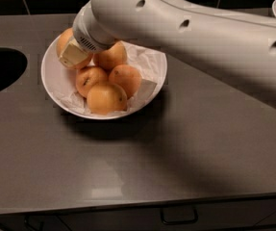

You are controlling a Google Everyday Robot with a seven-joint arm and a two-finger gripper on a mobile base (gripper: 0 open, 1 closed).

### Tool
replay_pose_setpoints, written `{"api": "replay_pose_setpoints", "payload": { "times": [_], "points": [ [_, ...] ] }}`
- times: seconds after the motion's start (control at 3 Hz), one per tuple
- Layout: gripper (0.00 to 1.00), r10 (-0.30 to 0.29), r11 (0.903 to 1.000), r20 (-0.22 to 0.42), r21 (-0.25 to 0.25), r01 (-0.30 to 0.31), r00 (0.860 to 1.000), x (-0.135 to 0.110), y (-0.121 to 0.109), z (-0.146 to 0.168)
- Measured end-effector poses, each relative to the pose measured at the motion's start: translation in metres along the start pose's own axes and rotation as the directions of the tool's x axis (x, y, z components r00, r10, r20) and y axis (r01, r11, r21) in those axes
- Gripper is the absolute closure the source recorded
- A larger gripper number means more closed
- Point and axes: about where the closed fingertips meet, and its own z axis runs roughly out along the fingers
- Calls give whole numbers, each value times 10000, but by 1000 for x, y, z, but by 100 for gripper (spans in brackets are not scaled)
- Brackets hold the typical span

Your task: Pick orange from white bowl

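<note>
Orange (63, 39) is the fruit we are after: the big pale one with the dull skin, at the back-left edge of the white bowl (48, 83). From this angle it overlaps the bowl's rim. The gripper (71, 48) is right on it, at the end of the thick white arm (190, 37) that reaches in from beyond the bowl's right side. We see one cream finger pad (75, 55) pressed flat against the near face of the orange. The other is hidden from view. We judge the jaws shut and not around the fruit, with nothing else caught.

Four smaller, deeper-coloured oranges (106, 98) lie toward the front and middle of the bowl on crumpled white paper (147, 61). One of them is just beside the fruit we are after.

By our reading the reach is done. What remains is to open the jaws, grasp the orange and raise it well above the rim and its neighbours. The smooth round skin could slip, so the hold needs to be firm.
</note>
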Motion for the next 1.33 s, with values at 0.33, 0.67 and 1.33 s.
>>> {"api": "replay_pose_setpoints", "payload": {
  "times": [0.33,0.67,1.33],
  "points": [
    [100,-47,9994,972,337,14,9953,-11,-9,-31],
    [100,-142,9975,1538,703,34,9880,-19,-16,-58],
    [58,-139,9976,1578,692,30,9874,-19,-16,-59]
  ]
}}
